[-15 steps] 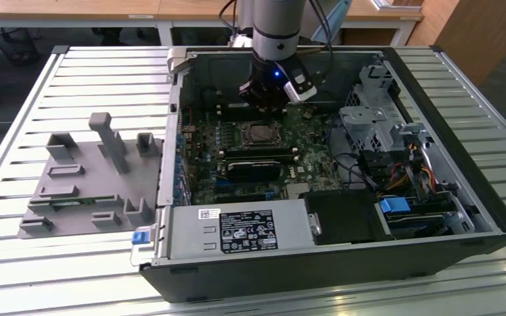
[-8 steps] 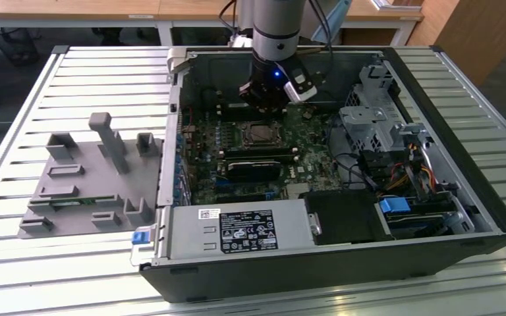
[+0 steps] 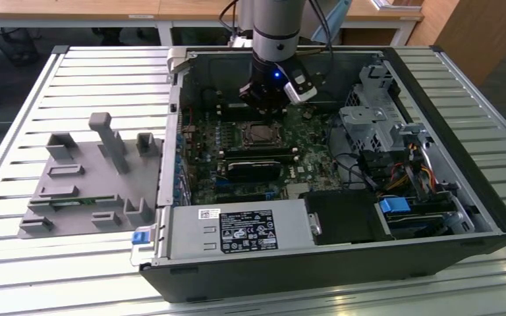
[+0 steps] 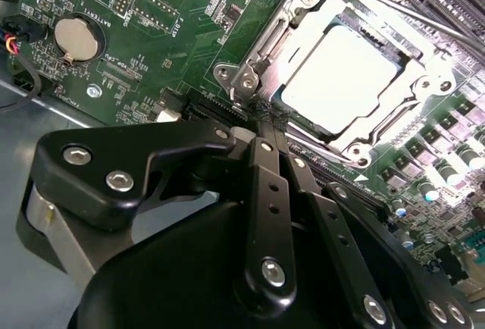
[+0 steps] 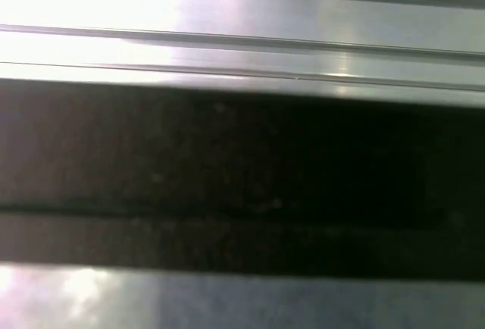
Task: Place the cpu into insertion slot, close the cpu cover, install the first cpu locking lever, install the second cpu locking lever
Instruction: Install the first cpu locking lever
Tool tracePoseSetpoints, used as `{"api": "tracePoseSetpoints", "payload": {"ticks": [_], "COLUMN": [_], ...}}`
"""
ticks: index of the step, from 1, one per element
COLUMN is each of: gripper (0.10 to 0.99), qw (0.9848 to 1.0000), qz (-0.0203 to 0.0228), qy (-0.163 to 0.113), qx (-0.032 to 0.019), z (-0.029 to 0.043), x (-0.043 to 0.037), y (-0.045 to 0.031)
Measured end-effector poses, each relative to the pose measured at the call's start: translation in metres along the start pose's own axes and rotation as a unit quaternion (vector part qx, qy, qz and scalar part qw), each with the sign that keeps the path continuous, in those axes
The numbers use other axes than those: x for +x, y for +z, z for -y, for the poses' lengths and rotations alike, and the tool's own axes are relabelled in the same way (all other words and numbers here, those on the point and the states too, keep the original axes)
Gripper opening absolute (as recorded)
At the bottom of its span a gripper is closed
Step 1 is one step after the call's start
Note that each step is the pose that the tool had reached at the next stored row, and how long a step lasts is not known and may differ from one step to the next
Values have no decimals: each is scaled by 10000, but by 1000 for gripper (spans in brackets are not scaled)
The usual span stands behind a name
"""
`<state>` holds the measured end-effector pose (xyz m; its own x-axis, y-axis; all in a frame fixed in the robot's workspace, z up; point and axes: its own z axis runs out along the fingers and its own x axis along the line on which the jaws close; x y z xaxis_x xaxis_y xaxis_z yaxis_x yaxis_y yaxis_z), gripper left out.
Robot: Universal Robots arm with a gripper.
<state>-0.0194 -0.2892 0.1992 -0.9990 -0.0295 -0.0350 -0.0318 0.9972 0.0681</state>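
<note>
Sitting in the insertion slot (image 4: 345, 86) at the upper right of the second wrist view, the cpu (image 4: 341, 79) is already framed by the closed cpu cover (image 4: 292, 29). The gripper (image 4: 267, 117), fingers pinched together empty, hovers at the socket's corner; whether the levers are latched is unclear.

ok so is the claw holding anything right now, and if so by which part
Nothing is visibly held. In the second wrist view the claw is closed, fingertips together at the corner of the cpu cover, which lies over the cpu.

A dark band (image 5: 242, 177) runs between bright ribbed metal slats (image 5: 242, 18).
</note>
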Motion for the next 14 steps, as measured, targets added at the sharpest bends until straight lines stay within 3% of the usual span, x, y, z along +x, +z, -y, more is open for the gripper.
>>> {"api": "tracePoseSetpoints", "payload": {"ticks": [8, 14], "gripper": [106, 106], "qw": [10000, 10000], "qz": [1, -1], "qy": [0, -2], "qx": [9, 44], "z": [0, 0], "x": [0, 0], "y": [5, 14]}}
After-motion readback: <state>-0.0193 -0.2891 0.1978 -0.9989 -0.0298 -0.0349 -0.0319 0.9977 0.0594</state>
